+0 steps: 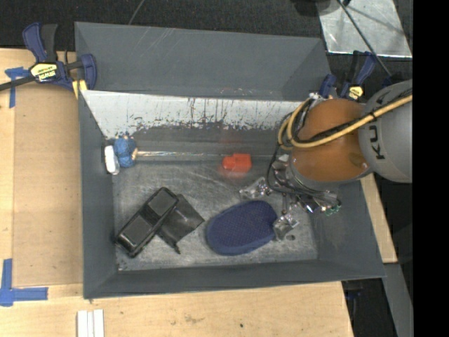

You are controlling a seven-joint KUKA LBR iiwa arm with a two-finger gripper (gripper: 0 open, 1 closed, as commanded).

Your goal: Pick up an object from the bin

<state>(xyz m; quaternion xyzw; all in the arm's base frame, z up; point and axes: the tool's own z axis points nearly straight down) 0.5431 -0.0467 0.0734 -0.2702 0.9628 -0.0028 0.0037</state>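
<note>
The arm (387, 140) comes in from the right, its orange cover (331, 153) ringed by a yellow cable (291, 128), and hangs over the right half of the grey bin (92, 223). Below the cover the claw (270, 207) is down near the bin floor at the right end of a dark blue oval pad (238, 230). The pad lies flat in the near middle of the bin. The claw looks spread: one metal fingertip (255, 188) sits just beyond the pad's far edge and the other is at its right end, with that end of the pad between them. Whether either tip touches the pad cannot be told.

Well to the left of the pad lies a black hinged tool (156, 220), like a stapler, angled across the near-left part of the floor. A small orange block (236, 163) sits farther back, just left of the arm's cover and apart from the pad. At the far left — against the left wall — lies a small blue-and-white piece (119, 155).
</note>
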